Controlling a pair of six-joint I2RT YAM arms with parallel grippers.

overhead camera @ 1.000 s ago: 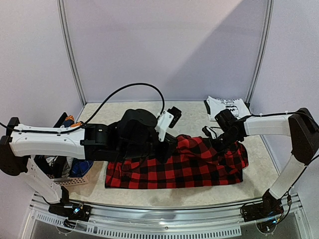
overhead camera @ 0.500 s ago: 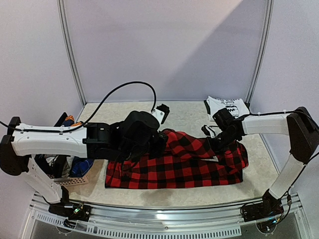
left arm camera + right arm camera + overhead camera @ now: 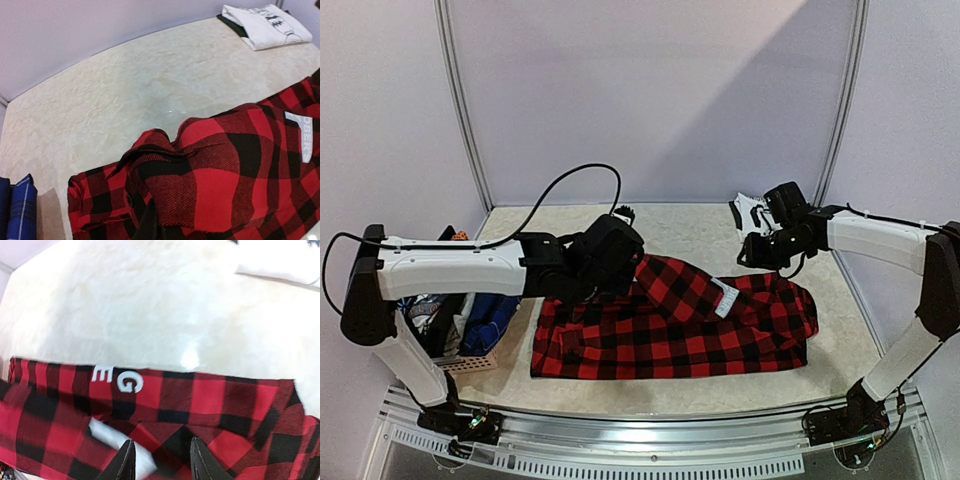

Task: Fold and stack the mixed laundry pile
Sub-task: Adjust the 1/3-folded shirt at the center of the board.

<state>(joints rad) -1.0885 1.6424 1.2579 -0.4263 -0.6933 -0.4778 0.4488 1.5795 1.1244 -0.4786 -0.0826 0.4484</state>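
Note:
The red-black plaid shirt (image 3: 670,335) lies spread across the front of the table, with its far left part bunched up. My left gripper (image 3: 632,268) is shut on that raised fold; in the left wrist view the plaid shirt (image 3: 225,165) drapes over the left gripper (image 3: 152,225). My right gripper (image 3: 756,252) hovers open over the shirt's far right edge. In the right wrist view nothing sits between the right gripper (image 3: 161,455) jaws, and white lettering (image 3: 117,379) shows on the plaid shirt (image 3: 210,400). A folded white printed T-shirt (image 3: 760,210) lies at the far right, partly behind the right arm.
A pinkish woven basket (image 3: 470,362) at the left edge holds blue plaid (image 3: 20,200), navy and orange-patterned pieces. Metal frame posts (image 3: 460,100) and purple walls close in the table at the back and sides. The folded T-shirt (image 3: 265,25) sits in the far right corner.
The right gripper opened, let go of the shirt and rose toward the far right. The left gripper drew its fold of shirt back to the left. A white label now shows on the shirt.

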